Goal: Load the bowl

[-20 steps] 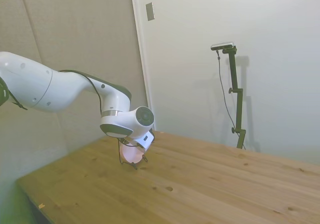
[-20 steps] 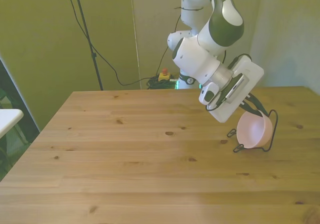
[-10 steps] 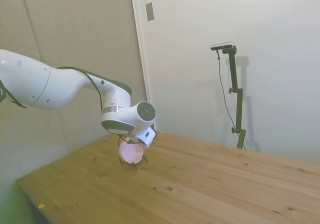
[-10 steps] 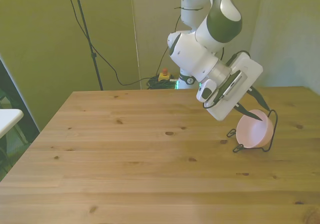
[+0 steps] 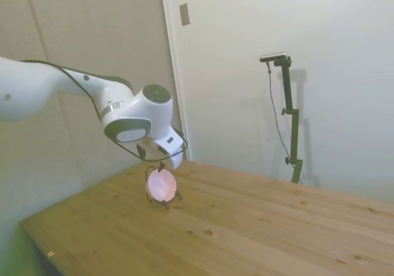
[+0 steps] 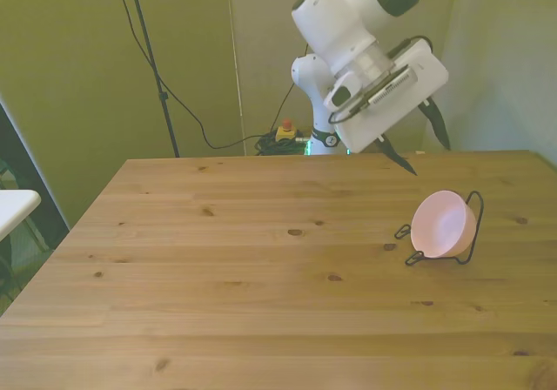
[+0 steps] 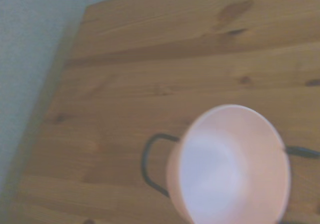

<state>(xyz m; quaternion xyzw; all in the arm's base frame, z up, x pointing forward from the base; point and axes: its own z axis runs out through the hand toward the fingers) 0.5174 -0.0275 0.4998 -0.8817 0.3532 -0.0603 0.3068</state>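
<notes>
Pink bowl (image 6: 442,225) sits tilted on edge in a black wire rack (image 6: 466,230) near the table's (image 6: 218,285) right edge in the front view, presumably loaded; gripper (image 6: 424,142) above it, fingers apart and empty; rack's far side hidden behind bowl, wrist view blurry.

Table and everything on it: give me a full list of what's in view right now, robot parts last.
bowl: one, pale pink, tilted on its side in the wire rack, near the table edge at the front view's right.
wire rack: one, black, standing on the table, holding the bowl.
table: one, light wood with knots.
arm: one, white, raised above the table.
gripper: one, dark fingers spread apart, above the bowl, not touching it.
</notes>
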